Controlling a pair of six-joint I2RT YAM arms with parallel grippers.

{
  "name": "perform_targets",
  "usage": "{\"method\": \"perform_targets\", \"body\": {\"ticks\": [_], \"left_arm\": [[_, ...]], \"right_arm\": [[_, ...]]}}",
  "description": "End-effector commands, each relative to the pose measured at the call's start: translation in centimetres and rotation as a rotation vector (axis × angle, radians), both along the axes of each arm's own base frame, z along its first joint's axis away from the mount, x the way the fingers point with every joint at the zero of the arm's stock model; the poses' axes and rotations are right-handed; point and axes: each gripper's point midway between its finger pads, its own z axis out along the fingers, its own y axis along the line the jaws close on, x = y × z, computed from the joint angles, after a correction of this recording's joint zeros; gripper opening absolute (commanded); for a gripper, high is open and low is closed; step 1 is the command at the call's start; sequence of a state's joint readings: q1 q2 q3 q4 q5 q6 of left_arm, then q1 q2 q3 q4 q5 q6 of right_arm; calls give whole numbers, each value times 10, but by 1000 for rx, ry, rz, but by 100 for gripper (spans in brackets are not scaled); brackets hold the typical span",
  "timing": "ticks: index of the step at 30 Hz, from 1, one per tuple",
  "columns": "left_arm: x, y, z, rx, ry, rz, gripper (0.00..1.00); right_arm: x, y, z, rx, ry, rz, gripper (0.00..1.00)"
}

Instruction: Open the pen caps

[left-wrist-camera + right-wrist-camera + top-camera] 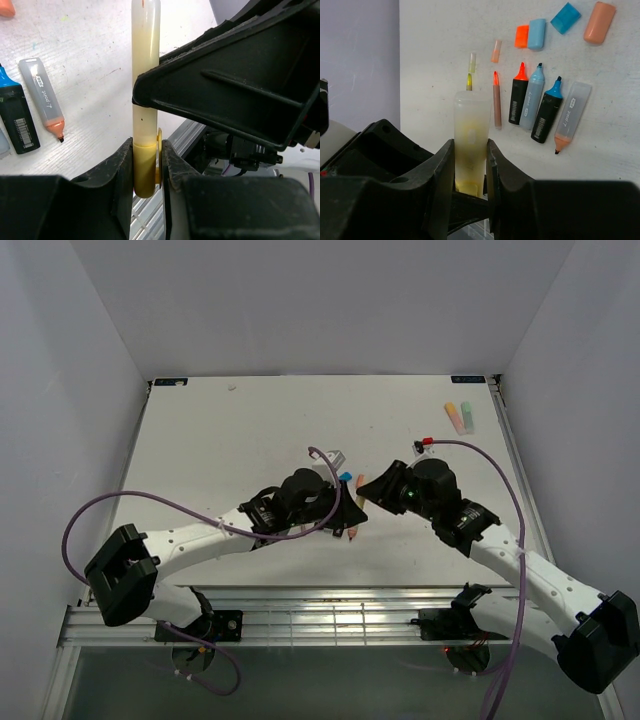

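A yellow cap (145,175), glossy, stubby and darker than its pen, was clamped between the matte black fingers of the left tool (146,162) at the lower centre of the left wrist view. The frosted, translucent pen body (470,120) was clamped by the right tool (470,155). Cap and body had not parted. An orange cap (521,36), a light blue cap (537,34), a blue cap (565,18) and a peach cap (599,22) lay loose at the upper right on the scuffed white surface (440,45), above uncapped highlighters (547,112). In the top view the held pen was largely hidden between the tools.
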State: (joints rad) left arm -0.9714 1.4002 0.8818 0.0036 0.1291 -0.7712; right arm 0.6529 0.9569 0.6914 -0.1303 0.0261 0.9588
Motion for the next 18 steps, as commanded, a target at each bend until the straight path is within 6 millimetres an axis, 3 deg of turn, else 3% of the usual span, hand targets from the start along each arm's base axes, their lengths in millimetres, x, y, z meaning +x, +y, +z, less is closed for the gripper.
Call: {"method": "perform_targets", "body": {"ticks": [1, 3, 7, 12, 15, 17, 18], "left_arm": [[-29, 24, -16, 43, 74, -37, 0], [-36, 30, -12, 17, 74, -42, 0], [-52, 49, -30, 17, 108, -38, 0], [-62, 65, -39, 15, 124, -20, 0], [-50, 72, -35, 52, 97, 41, 0], [-37, 71, -34, 100, 61, 76, 0], [-28, 65, -18, 98, 38, 83, 0]], "right_arm": [[52, -36, 43, -17, -151, -209, 8], [60, -42, 48, -23, -164, -219, 8], [78, -61, 56, -33, -188, -261, 8], [86, -64, 56, -48, -190, -240, 8], [76, -59, 39, -58, -146, -186, 8], [64, -55, 16, -83, -99, -127, 8], [55, -54, 2, -101, -59, -94, 8]]}}
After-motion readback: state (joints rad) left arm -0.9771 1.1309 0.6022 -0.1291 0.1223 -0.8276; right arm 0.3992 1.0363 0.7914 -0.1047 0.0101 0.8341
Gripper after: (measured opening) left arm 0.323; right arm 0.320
